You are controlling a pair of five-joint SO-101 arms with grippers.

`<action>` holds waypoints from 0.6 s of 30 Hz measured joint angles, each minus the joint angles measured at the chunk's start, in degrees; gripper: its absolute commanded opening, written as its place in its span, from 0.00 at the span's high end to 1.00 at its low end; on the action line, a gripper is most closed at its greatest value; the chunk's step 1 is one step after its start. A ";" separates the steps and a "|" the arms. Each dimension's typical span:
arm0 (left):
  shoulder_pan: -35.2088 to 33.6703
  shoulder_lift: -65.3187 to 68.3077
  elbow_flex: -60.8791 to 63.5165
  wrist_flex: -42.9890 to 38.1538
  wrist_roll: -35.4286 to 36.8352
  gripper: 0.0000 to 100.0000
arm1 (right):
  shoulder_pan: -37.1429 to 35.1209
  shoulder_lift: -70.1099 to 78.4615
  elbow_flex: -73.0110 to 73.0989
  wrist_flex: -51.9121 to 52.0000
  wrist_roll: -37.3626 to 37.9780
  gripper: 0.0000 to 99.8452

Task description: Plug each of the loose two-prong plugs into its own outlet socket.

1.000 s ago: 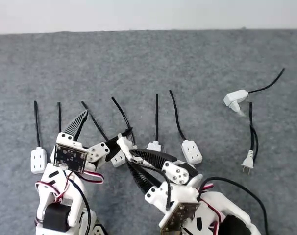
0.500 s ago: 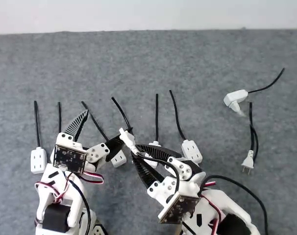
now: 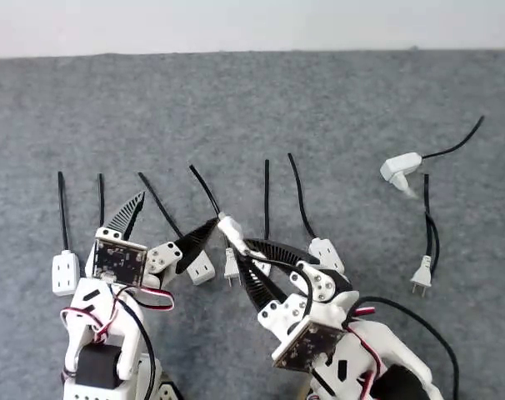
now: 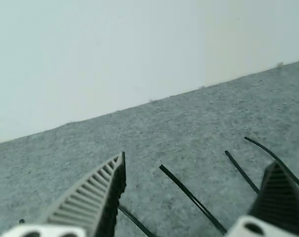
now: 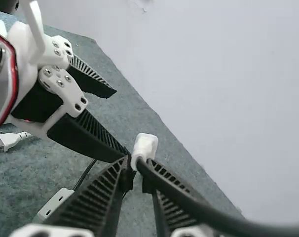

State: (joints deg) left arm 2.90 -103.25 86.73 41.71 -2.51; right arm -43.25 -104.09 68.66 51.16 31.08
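My right gripper (image 3: 236, 244) is shut on a small white plug body (image 3: 230, 225) that sticks out past its fingertips; no prongs show on it. In the right wrist view that plug (image 5: 144, 145) sits clamped at the tips of my right gripper (image 5: 135, 173), with a black cord running back along one finger. Just left of it my left gripper (image 3: 177, 210) stands open and holds nothing. White outlet sockets (image 3: 65, 272) (image 3: 201, 268) (image 3: 326, 252) lie in a row on their black cords. One two-prong plug (image 3: 232, 267) lies on the carpet beside the right fingers.
The floor is grey carpet (image 3: 319, 108) running to a pale wall. At the far right lie a larger white plug (image 3: 401, 169) and a small two-prong plug (image 3: 420, 275) on a black cord. The left wrist view shows black cords (image 4: 194, 197) between its fingers.
My right gripper has moved to the right with the white plug, away from the socket beside the left arm. A two-prong plug on the carpet is now uncovered.
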 measured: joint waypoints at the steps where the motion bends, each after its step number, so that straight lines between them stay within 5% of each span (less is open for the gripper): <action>1: -0.09 0.00 0.00 0.00 0.00 0.59 | 0.88 0.18 0.00 0.09 0.00 0.99; 12: -0.26 0.00 0.70 0.00 0.00 0.59 | 11.52 0.53 -2.37 3.25 0.00 0.99; 18: -0.18 0.00 2.55 -1.85 0.00 0.59 | 14.33 12.66 -13.54 8.35 -0.26 0.99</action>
State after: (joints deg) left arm 2.73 -103.25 89.27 39.87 -2.51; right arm -28.92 -91.43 55.12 59.52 30.81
